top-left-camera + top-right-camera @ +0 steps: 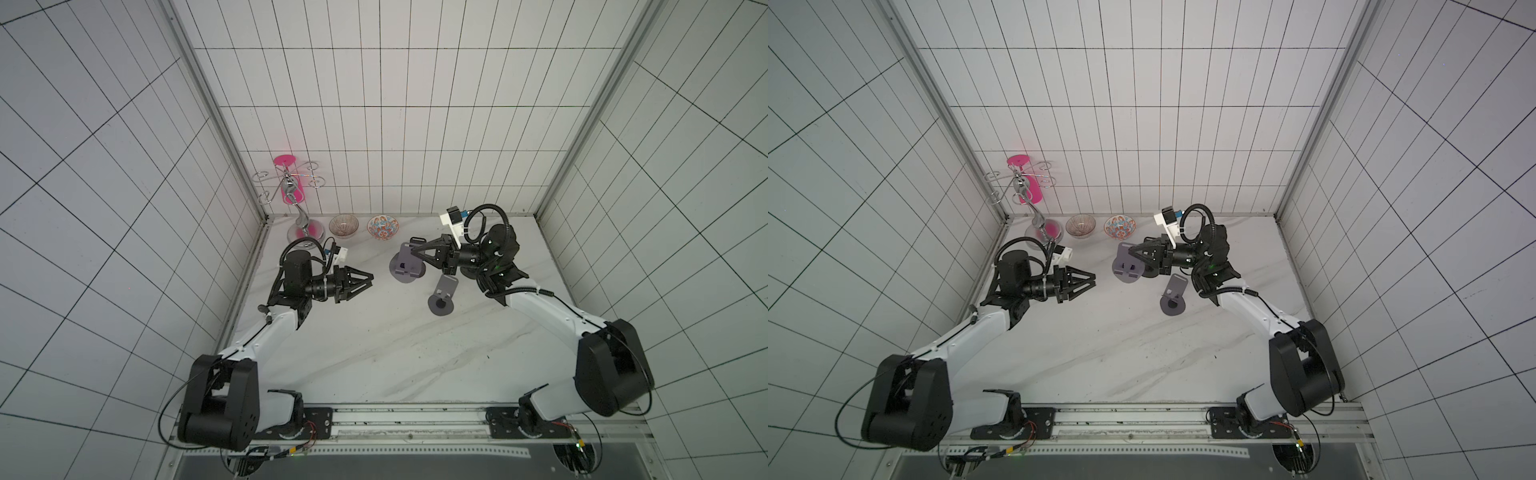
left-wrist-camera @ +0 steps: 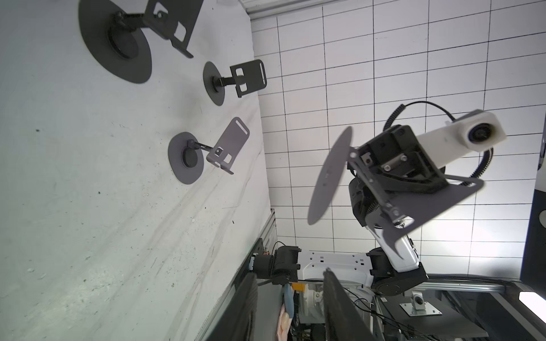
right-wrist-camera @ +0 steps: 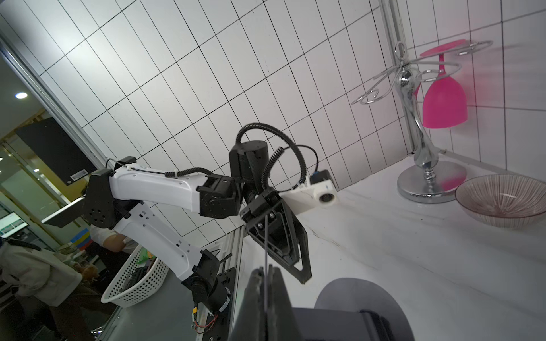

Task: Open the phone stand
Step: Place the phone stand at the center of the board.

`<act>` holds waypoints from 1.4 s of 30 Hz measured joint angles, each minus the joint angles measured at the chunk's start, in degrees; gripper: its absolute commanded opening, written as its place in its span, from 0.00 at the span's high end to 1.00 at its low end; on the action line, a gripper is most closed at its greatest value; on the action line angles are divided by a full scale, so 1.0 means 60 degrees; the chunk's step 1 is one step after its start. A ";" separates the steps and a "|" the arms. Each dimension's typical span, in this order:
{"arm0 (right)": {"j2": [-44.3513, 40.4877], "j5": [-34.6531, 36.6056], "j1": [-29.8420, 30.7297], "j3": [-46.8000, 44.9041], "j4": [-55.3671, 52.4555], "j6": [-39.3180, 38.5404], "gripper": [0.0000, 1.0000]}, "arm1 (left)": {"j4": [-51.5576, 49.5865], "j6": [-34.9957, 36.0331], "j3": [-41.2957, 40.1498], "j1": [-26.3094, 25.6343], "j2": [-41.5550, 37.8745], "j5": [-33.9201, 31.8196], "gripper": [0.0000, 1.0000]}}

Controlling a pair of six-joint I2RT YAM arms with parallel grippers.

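No text is legible; a white sticker (image 3: 79,174) on the black panel (image 3: 53,147) may carry a barcode.

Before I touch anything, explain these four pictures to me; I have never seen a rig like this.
Two robot arms stand at the front of a white table; each ends in a two-fingered gripper. Two pictures look down from overhead, almost the same view. The other two come from cameras on the arms' wrists, so each shows its own fingers and the opposite arm. The right gripper is shut on the plate of a grey phone stand, held in the air. The left gripper is open and empty. The left wrist view shows three more phone stands on the table. By the back wall: a chrome glass rack with a pink wine glass hanging upside down, a striped bowl and a colourful patterned bowl.
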 measured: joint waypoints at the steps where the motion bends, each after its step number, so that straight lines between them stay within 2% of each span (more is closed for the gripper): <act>1: 0.0273 -0.0033 0.0084 0.0004 -0.0015 0.0011 1.00 | -0.0459 0.0259 0.0127 0.0084 -0.0193 -0.0076 0.61; 6: 0.1497 -0.0113 0.0721 0.0055 -0.1308 -0.0820 1.00 | -0.2922 0.1628 0.0965 0.0160 -0.0718 -0.0758 0.59; 10: 0.2295 -0.0135 0.1071 0.0353 -0.2339 -0.1552 1.00 | -0.3665 0.1934 0.1013 0.0193 -0.0925 -0.1053 0.58; 15: 0.3705 -0.0226 0.1202 0.1381 -0.2393 -0.1668 1.00 | -0.3639 0.1909 0.0900 0.0204 -0.1035 -0.1158 0.58; 24: 0.5548 -0.0164 0.1213 0.2033 -0.1089 -0.0729 1.00 | -0.3410 0.1912 0.0477 0.0219 -0.0889 -0.1078 0.58; 33: 0.6237 0.0011 0.1220 0.2346 -0.0412 -0.0193 1.00 | -0.3089 0.1912 0.0386 0.0229 -0.0692 -0.0962 0.57; 39: 0.6309 0.0186 0.1220 0.2470 -0.0266 -0.0015 0.72 | -0.3005 0.1912 0.0379 0.0229 -0.0685 -0.0936 0.57; 42: 0.6309 0.0295 0.1217 0.2473 -0.0240 -0.0033 0.68 | -0.3005 0.1912 0.0379 0.0229 -0.0685 -0.0933 0.57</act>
